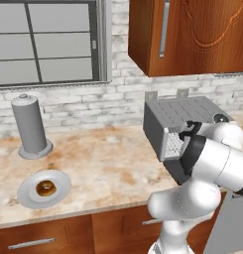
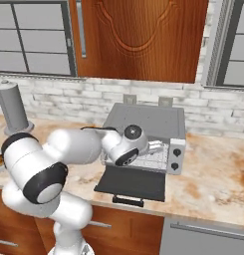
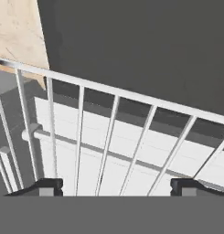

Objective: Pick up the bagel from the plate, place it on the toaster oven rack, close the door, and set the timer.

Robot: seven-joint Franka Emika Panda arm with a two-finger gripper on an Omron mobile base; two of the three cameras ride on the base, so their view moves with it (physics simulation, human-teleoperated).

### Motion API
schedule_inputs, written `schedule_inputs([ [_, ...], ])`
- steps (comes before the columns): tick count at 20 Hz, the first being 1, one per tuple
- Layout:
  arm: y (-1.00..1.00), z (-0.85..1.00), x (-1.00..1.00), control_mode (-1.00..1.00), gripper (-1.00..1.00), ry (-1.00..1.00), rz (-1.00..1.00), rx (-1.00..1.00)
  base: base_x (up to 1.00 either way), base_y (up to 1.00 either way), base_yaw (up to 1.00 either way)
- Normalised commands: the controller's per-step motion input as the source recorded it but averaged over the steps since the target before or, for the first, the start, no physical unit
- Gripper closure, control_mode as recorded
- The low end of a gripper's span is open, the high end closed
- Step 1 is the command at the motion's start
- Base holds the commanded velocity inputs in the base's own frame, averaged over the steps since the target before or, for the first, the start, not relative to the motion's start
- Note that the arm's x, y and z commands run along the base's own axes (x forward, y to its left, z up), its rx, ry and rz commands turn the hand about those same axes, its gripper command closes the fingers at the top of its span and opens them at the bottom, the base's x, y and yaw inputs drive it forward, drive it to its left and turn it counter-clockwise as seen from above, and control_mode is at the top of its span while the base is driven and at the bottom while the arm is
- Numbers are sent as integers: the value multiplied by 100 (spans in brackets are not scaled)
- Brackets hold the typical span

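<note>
The bagel (image 1: 45,188) lies in the middle of the light-grey plate (image 1: 62,190) at the counter's front left, far from the hand. At the toaster oven (image 2: 146,122) the dark door (image 2: 135,182) hangs open and flat, its black bar handle (image 2: 127,200) at the front. My gripper (image 2: 156,146) is at the oven mouth, just over the silver wire rack (image 2: 152,160). Seen from the hand, the gripper (image 3: 118,187) is open with its tips wide apart. The rack bars (image 3: 118,93) lie under it, with the door (image 3: 141,45) beyond. Nothing is held.
A tall grey canister (image 1: 30,126) stands behind the plate near the brick wall. A wooden wall cabinet (image 1: 192,34) hangs above the oven. The oven's knobs (image 2: 175,158) are on its right face. Bare marbled counter (image 1: 108,158) spreads between plate and oven.
</note>
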Motion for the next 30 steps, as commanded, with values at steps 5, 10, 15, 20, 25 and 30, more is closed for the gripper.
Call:
schedule_inputs([
  [5,-6,-87,-64,-100,-100,86,-10,16,0,0,0],
  [10,0,5,-76,-100,-100,47,-8,25,0,0,0],
  [15,5,100,-79,-100,-100,5,-1,29,0,0,0],
  [20,22,100,-40,-100,-100,3,0,14,0,0,0],
  [25,62,78,-53,-100,-100,16,13,-4,0,0,0],
  [30,98,11,-41,-100,-100,30,44,-20,0,0,0],
])
